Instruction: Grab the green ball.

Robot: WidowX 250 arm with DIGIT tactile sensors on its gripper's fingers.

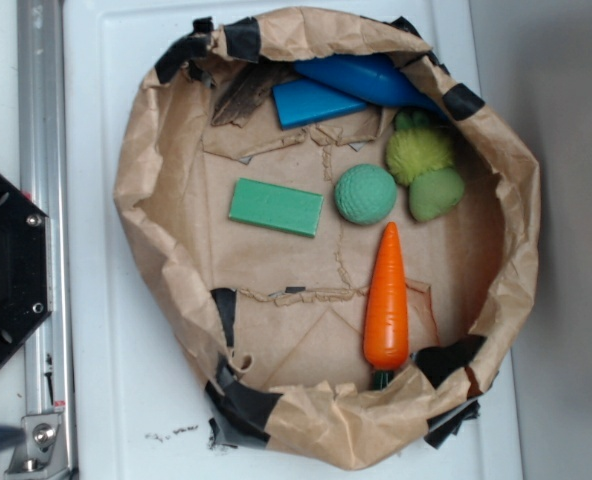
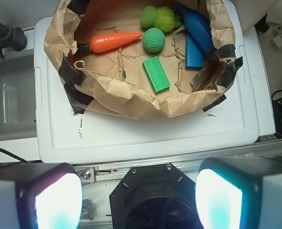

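Wide-spread end effector (image 2: 138, 200) nearest, empty; beyond, round teal-green ball (image 2: 154, 39) (image 1: 365, 194), finely dimpled, matte.

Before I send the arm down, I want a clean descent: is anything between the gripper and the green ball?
Only the paper wall's near rim lies between the open gripper and the green ball. From above, nothing covers it; the carrot and green block lie close by.

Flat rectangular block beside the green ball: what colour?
Green, a flat block; clearest in the exterior view.
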